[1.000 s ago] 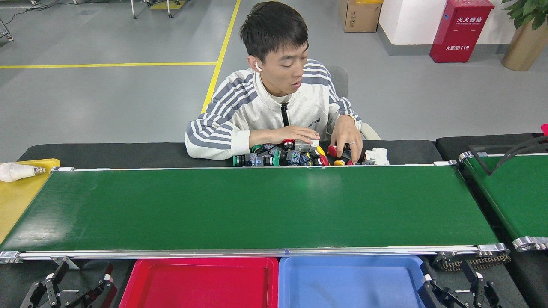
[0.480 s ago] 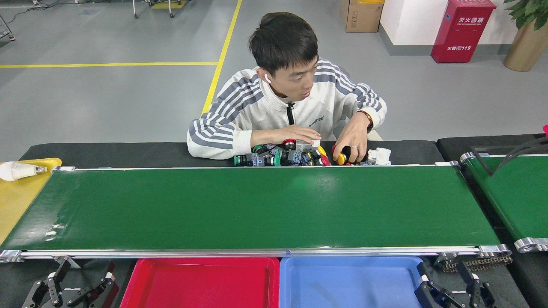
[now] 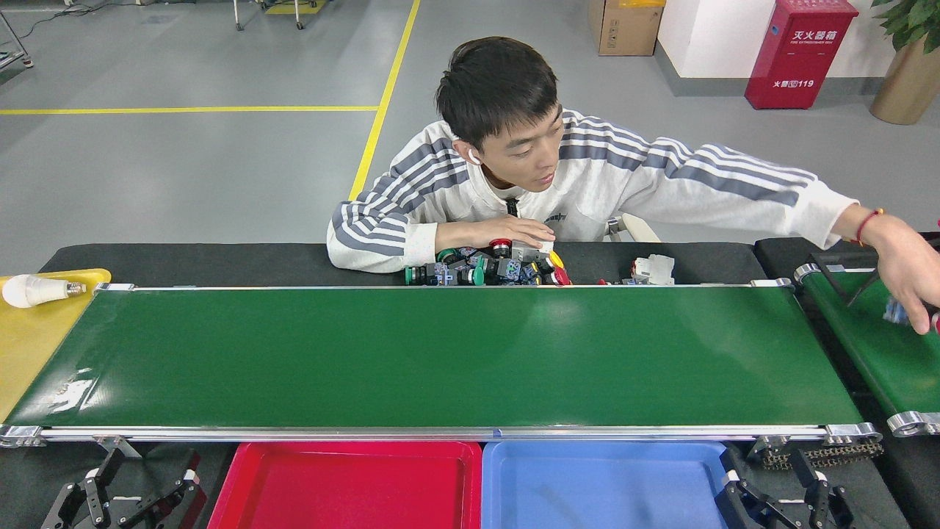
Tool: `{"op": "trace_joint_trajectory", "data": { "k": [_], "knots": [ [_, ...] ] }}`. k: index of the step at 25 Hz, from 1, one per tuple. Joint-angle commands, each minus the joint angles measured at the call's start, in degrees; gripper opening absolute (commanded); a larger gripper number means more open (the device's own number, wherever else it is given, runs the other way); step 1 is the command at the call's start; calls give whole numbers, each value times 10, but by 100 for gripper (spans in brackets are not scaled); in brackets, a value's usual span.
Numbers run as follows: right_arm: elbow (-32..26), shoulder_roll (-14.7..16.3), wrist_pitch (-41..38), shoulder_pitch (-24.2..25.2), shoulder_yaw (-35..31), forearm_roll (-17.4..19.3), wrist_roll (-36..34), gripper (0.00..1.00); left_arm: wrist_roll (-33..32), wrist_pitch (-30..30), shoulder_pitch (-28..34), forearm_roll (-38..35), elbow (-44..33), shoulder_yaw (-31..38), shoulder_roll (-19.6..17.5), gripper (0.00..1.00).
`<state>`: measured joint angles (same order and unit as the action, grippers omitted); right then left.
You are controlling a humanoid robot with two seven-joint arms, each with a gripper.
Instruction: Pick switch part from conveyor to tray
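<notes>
Task barely begun: conveyor (image 3: 440,356) bare, red tray (image 3: 352,485) and blue tray (image 3: 602,485) empty. Switch parts (image 3: 488,268) sit piled behind the far rail under the person's hand (image 3: 507,234). Left gripper (image 3: 125,496) and right gripper (image 3: 782,499) wait low, jaws apart, holding nothing. Versus earlier: the other hand (image 3: 907,283) has left the pile and now reaches over the second belt (image 3: 874,345) with a part.

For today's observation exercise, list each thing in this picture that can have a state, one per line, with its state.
Conveyor: bare, no part on it.
Red tray: empty.
Blue tray: empty.
Switch parts: piled behind the conveyor, under the person's hand.
Light bulb: lying on its side on the yellow surface.
Left hand: open, empty.
Right hand: open, empty.
</notes>
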<state>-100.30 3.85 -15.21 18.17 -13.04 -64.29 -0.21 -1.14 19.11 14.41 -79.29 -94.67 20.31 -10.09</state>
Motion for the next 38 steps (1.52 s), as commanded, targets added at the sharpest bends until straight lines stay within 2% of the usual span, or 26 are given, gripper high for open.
{"op": "trace_joint_trajectory", "data": {
  "k": [1,2,6,14,24,27,35,38],
  "knots": [
    [-9,-1,1,-5,-3,0,-1,100,4,1,-4,1,-10,4,-8,100],
    [-10,-1,3,-5,-3,-4,0,100,4,1,-8,1,-9,4,-9,100],
    [-10,-4,47,-5,-2,-65,1,100,4,1,-18,1,-10,6,-11,100],
    [-10,-2,57,-9,-3,-70,6,100,4,1,-6,1,-22,2,-12,100],
    [-10,7,57,-20,-28,-69,56,100,4,1,17,1,-39,-4,-7,100],
    [-6,14,56,-50,-59,-65,93,100,4,1,17,1,-39,-3,5,100],
    [27,27,58,-89,-58,-71,100,100,3,1,11,-2,-37,-4,3,100],
    [63,33,57,-118,-52,-74,102,100,-1,1,10,-3,-36,-20,7,100]
  ]
}}
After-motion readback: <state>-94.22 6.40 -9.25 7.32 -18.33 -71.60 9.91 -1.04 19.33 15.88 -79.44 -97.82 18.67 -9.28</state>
